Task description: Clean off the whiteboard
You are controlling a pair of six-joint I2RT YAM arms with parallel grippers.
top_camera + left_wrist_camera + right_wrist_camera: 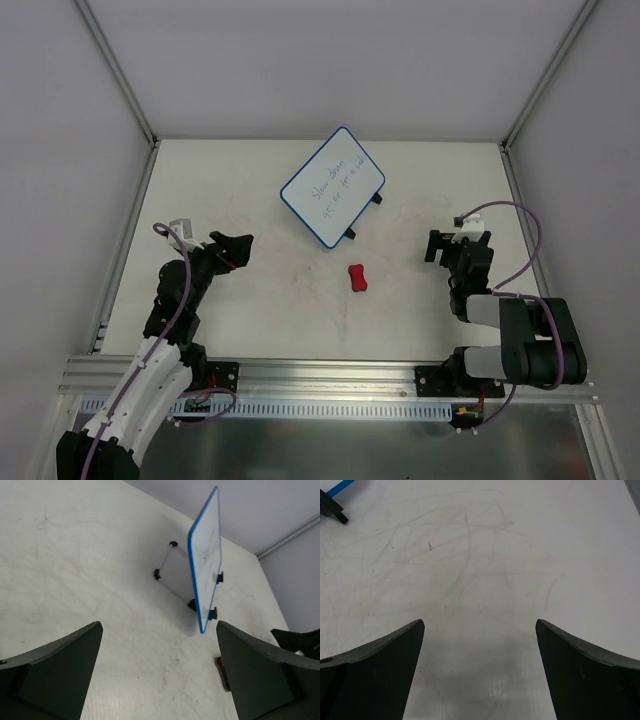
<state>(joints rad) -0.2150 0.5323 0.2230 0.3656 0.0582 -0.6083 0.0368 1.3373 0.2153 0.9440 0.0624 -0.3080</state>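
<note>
Short of the whiteboard [333, 187], the left arm is raised and the right crouches low, left tool [240, 250] and right tool [436, 246] spread wide apart

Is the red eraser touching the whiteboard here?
Apart. The top external view shows bare table between the red eraser and the nearest black foot of the whiteboard.

Right gripper [480, 624]: jaws standing wide apart, gripping nothing, hovering over scuffed white table [485, 555]. Whiteboard [341, 485]: blue rim and black foot [332, 510] showing at far left.
</note>
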